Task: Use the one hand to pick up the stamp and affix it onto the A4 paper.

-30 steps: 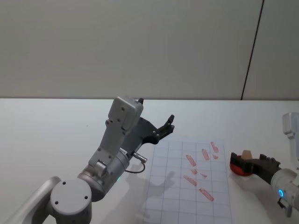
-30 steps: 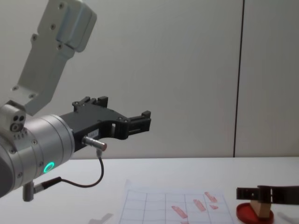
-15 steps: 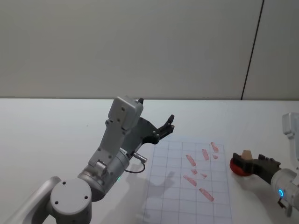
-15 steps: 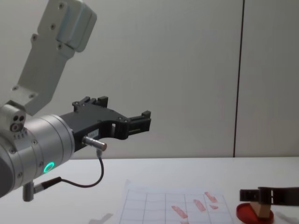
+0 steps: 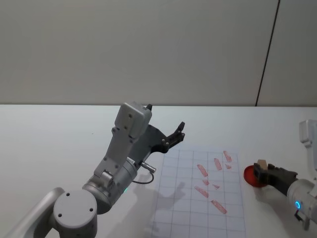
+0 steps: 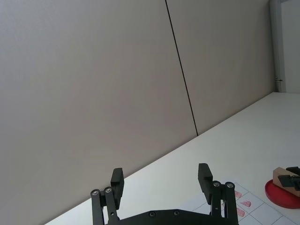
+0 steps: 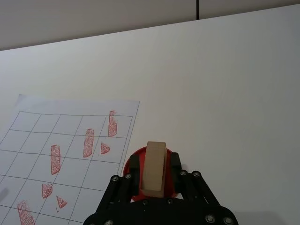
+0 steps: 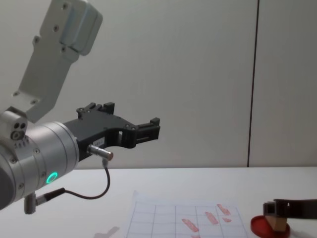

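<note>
The stamp [image 7: 153,168], a small tan wooden block, stands upright on the round red ink pad [image 7: 127,169] at the right of the table. My right gripper [image 7: 153,161], slim and black with a blue-lit ring, is closing on the stamp, one finger near each side. In the head view this gripper [image 5: 258,171] is closing around the stamp [image 5: 261,164] just right of the A4 paper [image 5: 198,218]. The paper is a white gridded sheet bearing several red marks. My left gripper [image 5: 176,133] hangs open in the air above the paper's far left corner, holding nothing.
The white table [image 5: 59,134] spreads wide to the left and behind the paper. A grey wall with a dark vertical seam [image 5: 267,54] rises behind. My raised left arm [image 8: 44,158] takes up the left of the chest view.
My right gripper has partly closed, so its fingertips now sit at the stamp instead of reaching past it. The stamp and the left arm have stayed put.
</note>
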{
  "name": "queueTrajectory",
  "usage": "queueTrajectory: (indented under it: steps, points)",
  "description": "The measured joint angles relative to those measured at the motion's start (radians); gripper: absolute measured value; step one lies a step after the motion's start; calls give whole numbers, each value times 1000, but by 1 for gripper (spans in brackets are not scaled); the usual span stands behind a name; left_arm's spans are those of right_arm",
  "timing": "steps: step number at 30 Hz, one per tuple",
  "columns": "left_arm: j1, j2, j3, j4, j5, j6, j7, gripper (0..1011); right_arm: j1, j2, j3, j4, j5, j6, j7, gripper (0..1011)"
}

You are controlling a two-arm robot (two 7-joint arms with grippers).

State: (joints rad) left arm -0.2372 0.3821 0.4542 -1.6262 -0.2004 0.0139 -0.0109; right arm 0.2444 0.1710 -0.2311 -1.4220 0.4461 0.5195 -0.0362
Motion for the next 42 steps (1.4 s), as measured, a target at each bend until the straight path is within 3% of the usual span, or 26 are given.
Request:
queueTrajectory:
  steps: [7, 42]
  points:
    - [0, 0, 0, 0, 0, 0, 0, 1002, 1, 0, 0, 1, -1, 0, 0, 221]
    - [0, 0, 0, 0, 0, 0, 0, 1002, 5, -6, -1, 2, -12, -4, -3, 218]
